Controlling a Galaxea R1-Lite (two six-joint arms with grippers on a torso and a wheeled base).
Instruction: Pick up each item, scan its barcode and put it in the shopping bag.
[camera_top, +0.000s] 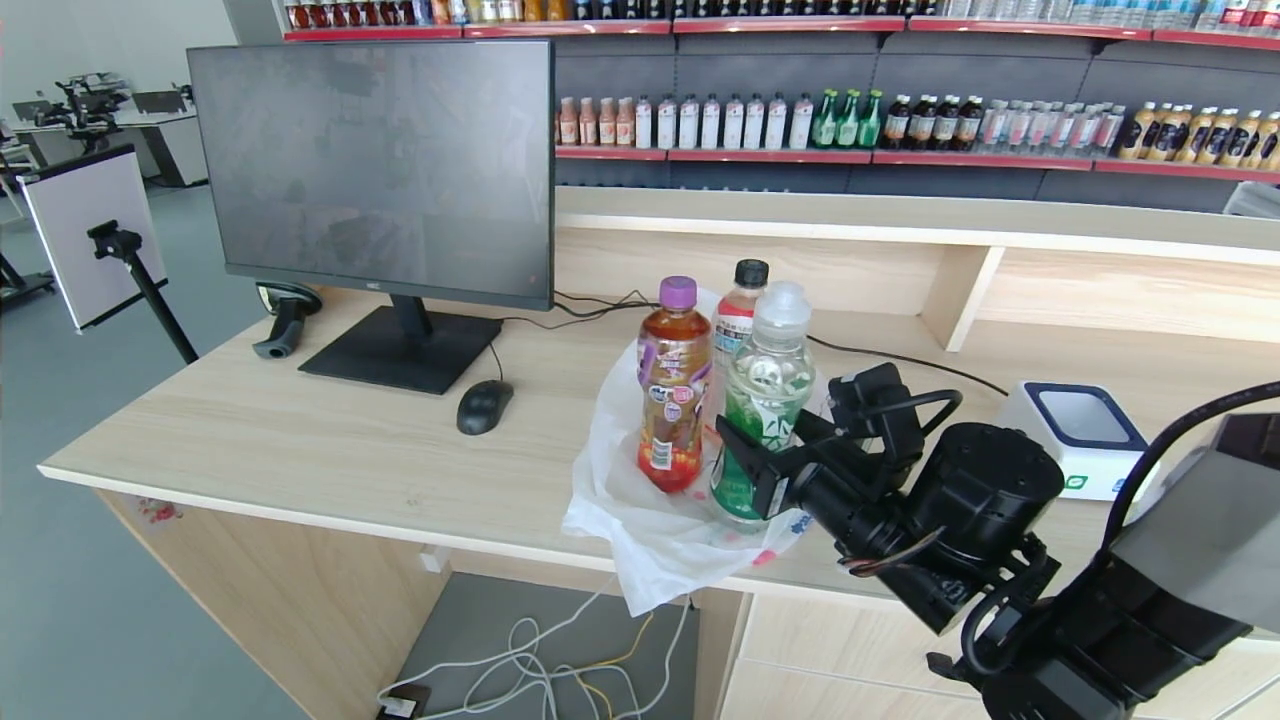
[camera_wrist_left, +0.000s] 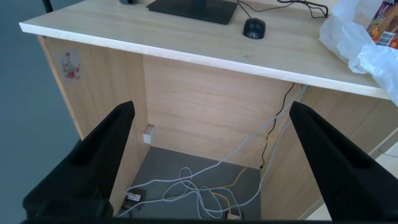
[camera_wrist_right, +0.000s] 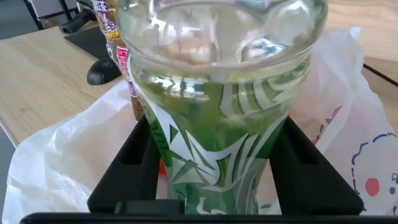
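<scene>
Gripping clear, waisted plastic bottle (camera_wrist_right: 211, 124)

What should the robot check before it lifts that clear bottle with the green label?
1. Right gripper fingers on both sides of the clear bottle: ok.
2. Grip firm enough to lift: cannot tell.
3. Space around it: not ok; the purple-capped bottle stands close beside it on the shopping bag, so lift straight up.
4. Scanner window uncovered: ok.
5. Left gripper out of the way, open and below the counter edge: ok.
6. Where the barcode faces: cannot tell.
</scene>
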